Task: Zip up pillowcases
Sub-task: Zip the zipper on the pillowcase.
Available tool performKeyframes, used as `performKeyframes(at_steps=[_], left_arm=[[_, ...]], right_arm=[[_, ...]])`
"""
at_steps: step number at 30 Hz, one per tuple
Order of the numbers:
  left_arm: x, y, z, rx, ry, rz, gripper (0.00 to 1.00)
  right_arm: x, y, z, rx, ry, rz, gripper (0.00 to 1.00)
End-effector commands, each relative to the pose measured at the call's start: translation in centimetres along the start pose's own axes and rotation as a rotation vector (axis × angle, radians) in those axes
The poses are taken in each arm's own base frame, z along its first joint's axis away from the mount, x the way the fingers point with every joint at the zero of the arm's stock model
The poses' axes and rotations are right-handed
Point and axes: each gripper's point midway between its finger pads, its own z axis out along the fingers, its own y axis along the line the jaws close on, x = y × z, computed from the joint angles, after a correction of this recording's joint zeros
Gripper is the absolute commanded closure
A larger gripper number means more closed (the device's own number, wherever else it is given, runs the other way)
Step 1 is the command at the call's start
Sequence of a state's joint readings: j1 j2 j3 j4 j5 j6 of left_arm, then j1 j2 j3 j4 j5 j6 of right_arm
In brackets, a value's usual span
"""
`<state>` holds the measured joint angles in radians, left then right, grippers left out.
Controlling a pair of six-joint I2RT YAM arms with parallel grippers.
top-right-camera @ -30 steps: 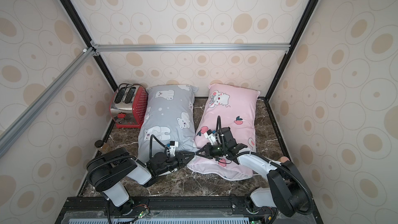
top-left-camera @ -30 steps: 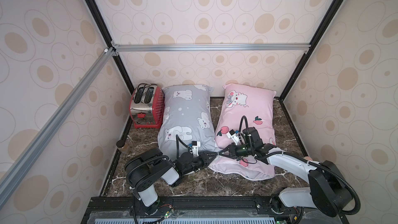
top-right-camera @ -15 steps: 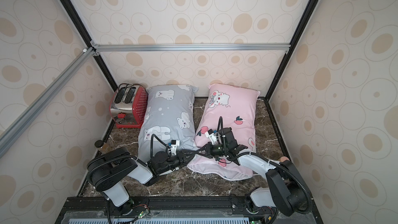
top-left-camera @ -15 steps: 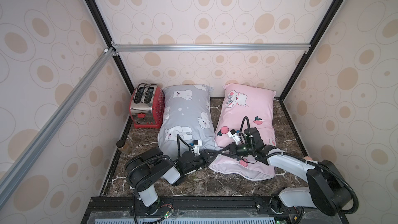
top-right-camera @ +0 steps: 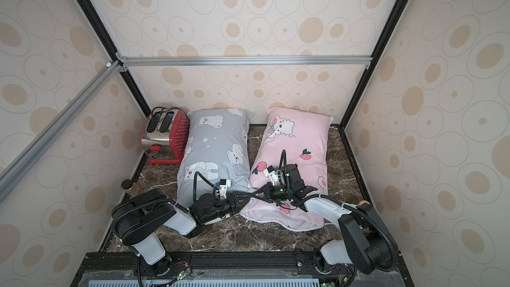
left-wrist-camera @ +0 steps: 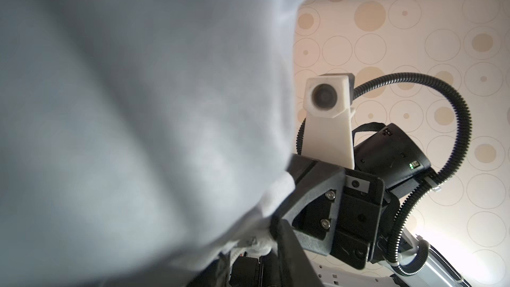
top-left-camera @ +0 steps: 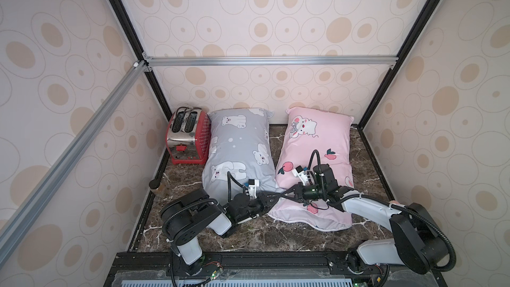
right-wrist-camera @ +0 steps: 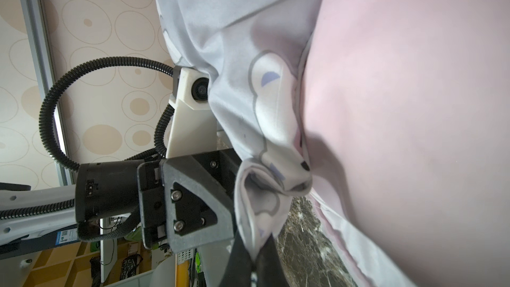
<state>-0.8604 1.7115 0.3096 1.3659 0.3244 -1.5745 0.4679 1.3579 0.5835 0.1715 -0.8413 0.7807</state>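
A: Pos. of the task items is asked for.

B: The grey pillowcase is laid to the left of the pink pillowcase on the table. Both long axes are run approx. 12–6 in both top views. A red toaster is set just beside the grey one, at its 10.

A: Grippers?

B: The right gripper is pressed together, w/ a fold of grey fabric pinched btw. its fingers at the grey case's 5 o'clock cnr. The left gripper is placed at the same cnr, w/ its tips crossed over the right's. Its wrist view is blocked by grey cloth, so spread or closed can't be told.

A: Relation for the next move?

B: From both tips the grey body is found at approx. 11. Its near short edge is run toward 9 from the pinched cnr. The left arm is laid along that edge, so it's judged nearer. No zip or pull is made out. If the zip is on that edge, travel along 9–3 is expected.

A: Containers?

B: Both cases are seen stuffed. A white rim is shown along the pink case's 6 o'clock edge, but open or zipped can't be told. Nothing is seen sticking out of the toaster slots. A small dark-capped jar is stood at the table's 9 edge, contents not made out.
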Motion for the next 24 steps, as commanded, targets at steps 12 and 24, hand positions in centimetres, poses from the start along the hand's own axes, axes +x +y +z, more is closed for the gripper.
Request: performKeyframes(at_steps=[12,24], left_arm=[[0.4,-1.4,0.8,0.053,0.02,-0.013,0.72],[0.3,-0.2,0.7,0.02,0.016,-0.022,0.8]], right_arm=[[0.7,-1.9,-0.6,0.05,0.009,0.013,1.0],[0.3,-1.2,-0.7,0.021,-0.004,0.012,1.0]])
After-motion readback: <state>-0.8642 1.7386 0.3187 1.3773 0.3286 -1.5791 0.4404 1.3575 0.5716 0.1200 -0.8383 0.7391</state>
